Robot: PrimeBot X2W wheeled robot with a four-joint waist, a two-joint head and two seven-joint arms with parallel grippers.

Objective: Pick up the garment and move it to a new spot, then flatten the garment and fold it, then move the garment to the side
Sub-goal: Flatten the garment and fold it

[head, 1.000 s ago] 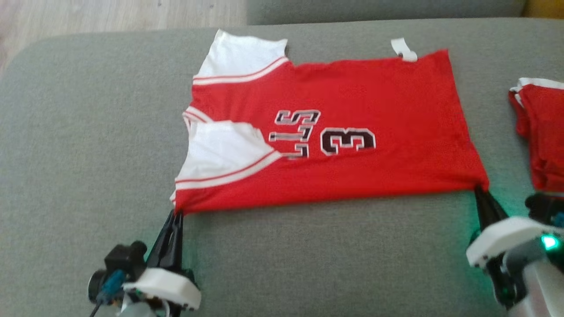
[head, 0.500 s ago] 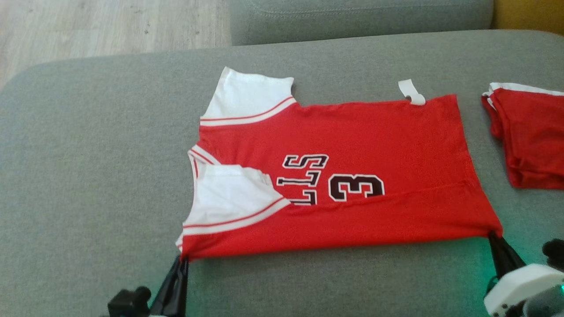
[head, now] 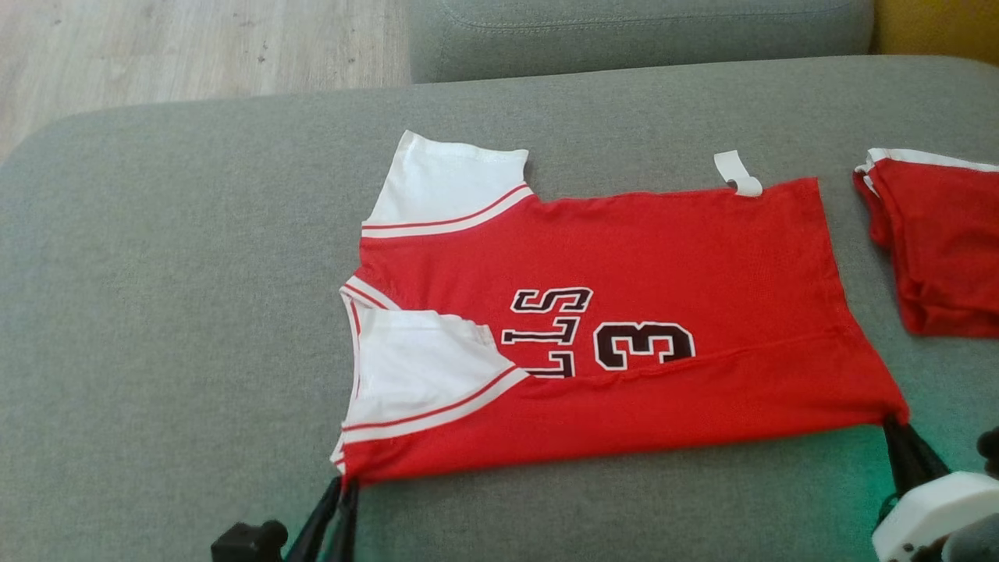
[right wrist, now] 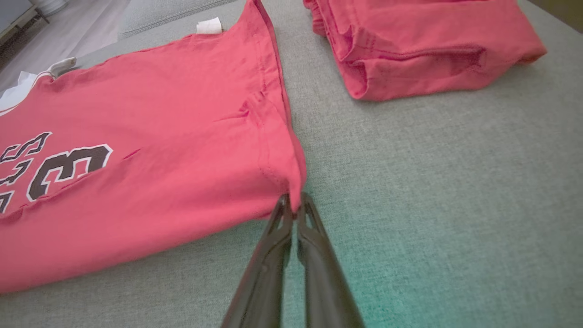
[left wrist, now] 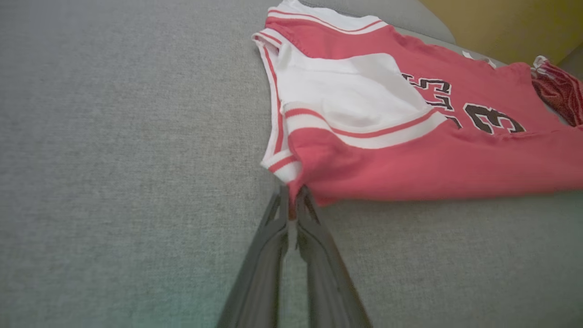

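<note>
I find the left gripper [left wrist: 292, 206] pinching the jersey [head: 624, 257] at its shoulder corner, and the right gripper [right wrist: 295, 201] pinching the hem corner. The jersey lies folded on the grey cushion [head: 156, 273].

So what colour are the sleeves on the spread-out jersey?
The jersey's sleeves are white with a thin red stripe; the head view shows it best.

- Left of the red jersey [head: 624, 257], the grey cushion [head: 172, 312] lies bare and wide.
- A folded red garment [head: 944, 242] blocks the right side; a narrow bare gap separates it from the jersey.
- Bare strip along the jersey's near edge.
</note>
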